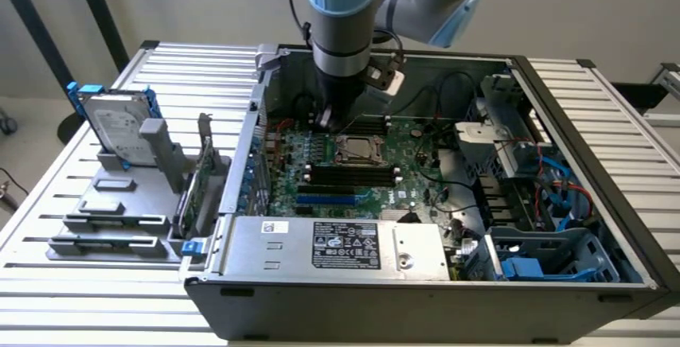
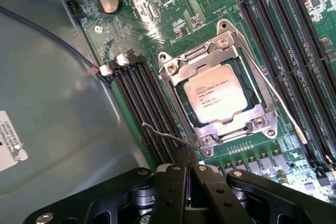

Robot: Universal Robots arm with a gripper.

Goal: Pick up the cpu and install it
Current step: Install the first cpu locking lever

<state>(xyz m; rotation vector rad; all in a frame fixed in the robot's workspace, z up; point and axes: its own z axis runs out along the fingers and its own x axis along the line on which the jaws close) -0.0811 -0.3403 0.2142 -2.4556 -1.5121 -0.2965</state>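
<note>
Silver-topped, the cpu [image 2: 212,95] lies seated in the socket frame [image 2: 176,90] on the motherboard [image 2: 173,3], placement done, while the gripper [image 2: 186,157], jaws shut on nothing, hangs just beside that frame; the wire lever [image 2: 273,97] appears unlatched, so locking probably remains.

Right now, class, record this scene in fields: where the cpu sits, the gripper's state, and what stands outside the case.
cpu: seated on the motherboard, inside the metal socket frame
gripper: shut, empty, low over the motherboard beside the metal socket frame
hard drive: upright in a grey holder outside the case, at the exterior view's left
</note>
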